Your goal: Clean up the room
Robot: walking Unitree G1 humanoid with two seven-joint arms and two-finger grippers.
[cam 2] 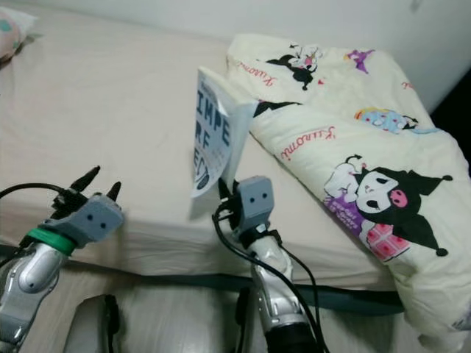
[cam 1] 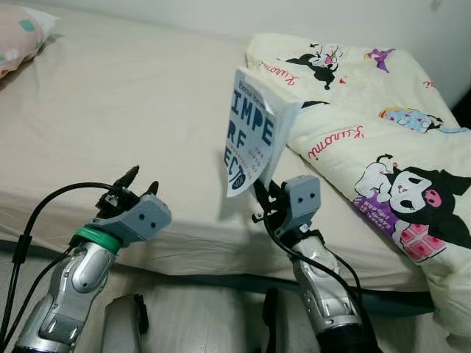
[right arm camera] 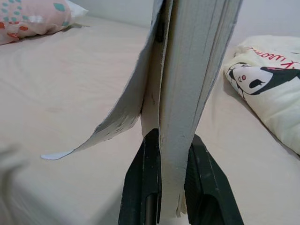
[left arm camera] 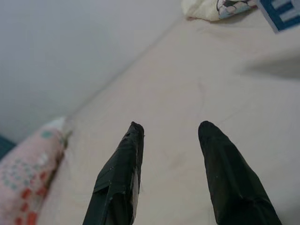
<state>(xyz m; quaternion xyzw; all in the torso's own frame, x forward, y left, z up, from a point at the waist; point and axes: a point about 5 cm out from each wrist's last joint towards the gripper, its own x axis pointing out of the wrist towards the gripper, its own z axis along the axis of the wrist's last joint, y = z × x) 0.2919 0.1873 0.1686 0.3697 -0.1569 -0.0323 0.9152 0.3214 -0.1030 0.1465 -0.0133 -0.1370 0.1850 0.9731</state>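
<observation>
Book (cam 1: 254, 132) w/ big blue letters is up in the air over the bed (cam 1: 132, 125), near the front edge, and your right gripper (cam 1: 263, 197) has it. Look at the right wrist view: both black fingers (right arm camera: 145, 187) pinch the bottom of the book, one on each side, tight on the pages. Its front cover (right arm camera: 117, 117) flops away from the rest and curls down. The book stands almost straight up, tipped a bit to your right. Just beside it, on your right, a pale yellow blanket (cam 1: 368, 132) w/ cartoon characters lies bunched on the bed and hangs a little over the front edge. Your left gripper (cam 1: 140, 180) is up too, near the front edge of the bed, well apart from the book. Its two fingers (left arm camera: 122, 178) are spread w/ a gap between them and hold nothing. They point over the bare beige sheet. A pink pillow (cam 1: 22, 37) w/ small colored spots sits at the far left corner of the bed, by the wall (left arm camera: 70, 47). Black cables (cam 1: 44, 213) run along both silver arms. Wood floor (cam 1: 199, 316) shows below the bed edge.
</observation>
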